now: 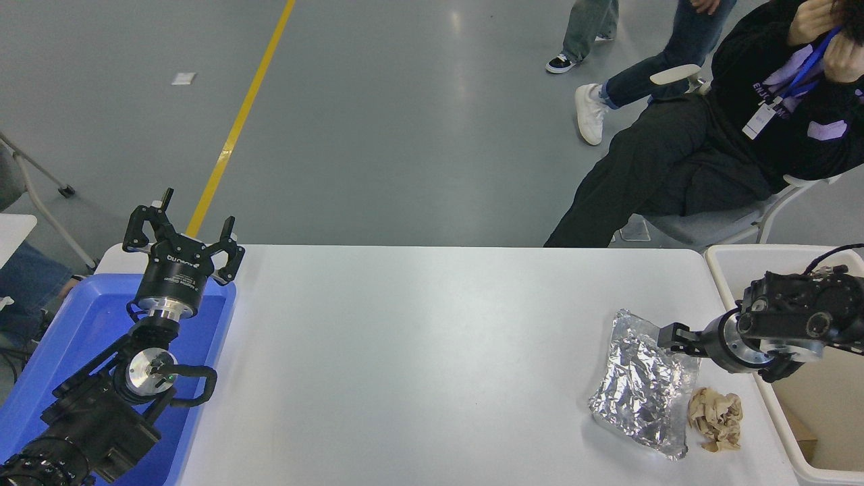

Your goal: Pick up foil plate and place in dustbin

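Right jaws [669, 335] hover at the foil plate's [638, 388] far corner.

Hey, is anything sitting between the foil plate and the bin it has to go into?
Nothing visible blocks that path. The foil plate lies near the table's right edge, and the dustbin stands just beyond it. A crumpled tan paper ball lies right beside the plate's near right side, low enough to pass over. The right gripper is at the plate's far edge.

My two black arms, metal at the wrists

My left gripper [181, 237] has black linkage fingers on a round black body with pale lettering, above a silver collar. My right gripper [665, 335] sits on a shiny steel ring; a thin black cable loops behind it.
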Motion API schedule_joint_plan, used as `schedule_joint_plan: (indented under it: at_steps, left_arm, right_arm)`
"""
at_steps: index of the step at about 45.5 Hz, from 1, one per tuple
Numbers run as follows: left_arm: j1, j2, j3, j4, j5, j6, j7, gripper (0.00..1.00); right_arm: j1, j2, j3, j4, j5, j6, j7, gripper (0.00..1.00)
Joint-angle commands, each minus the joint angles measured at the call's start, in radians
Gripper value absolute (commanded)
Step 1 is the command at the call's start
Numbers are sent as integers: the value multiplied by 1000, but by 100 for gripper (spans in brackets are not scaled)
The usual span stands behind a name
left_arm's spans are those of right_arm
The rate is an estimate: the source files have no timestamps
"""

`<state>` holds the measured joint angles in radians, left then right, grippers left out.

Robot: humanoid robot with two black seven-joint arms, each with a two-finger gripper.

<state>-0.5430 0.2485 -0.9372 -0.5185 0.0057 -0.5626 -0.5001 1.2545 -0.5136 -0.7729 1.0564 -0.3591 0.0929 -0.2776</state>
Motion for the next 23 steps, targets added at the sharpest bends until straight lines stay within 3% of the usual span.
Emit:
schedule_joint_plan:
  at_steps: [1, 23]
  left_arm:
    - [0, 0, 0, 0, 0, 0, 0, 98]
    - [0, 0, 0, 0, 0, 0, -2, 98]
  right_arm:
    - [-53, 18, 15, -33, -1, -41, 1, 90]
    - [-127, 66, 44, -119, 0, -70, 1, 90]
